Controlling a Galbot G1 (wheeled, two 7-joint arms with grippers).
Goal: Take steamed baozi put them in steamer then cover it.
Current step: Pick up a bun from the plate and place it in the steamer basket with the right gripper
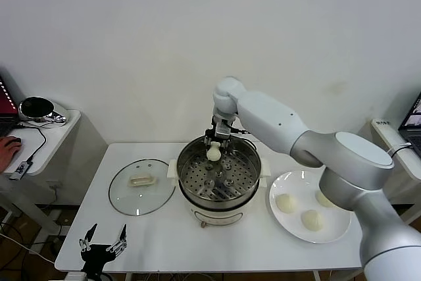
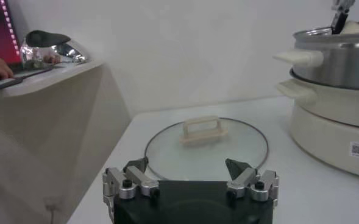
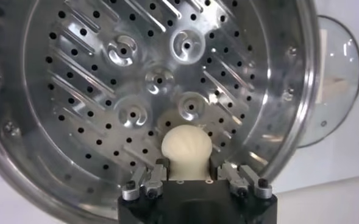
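The right hand (image 1: 214, 143) pinches one baozi (image 1: 213, 153) above the steamer (image 1: 218, 177), at the tray's 12 o'clock edge. The left hand (image 1: 103, 240) rests spread, at the surface's 7 o'clock corner.

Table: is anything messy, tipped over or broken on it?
Nothing stands out. The lid lies flat beside the pot, three buns sit on the plate, and the right gripper holds a fourth bun over the pot's tray. No spills or damage show.

cover (image 1: 141, 186) left of steamer (image 1: 218, 182), plate (image 1: 311, 207) w/ 3 baozi (image 1: 286, 203) right
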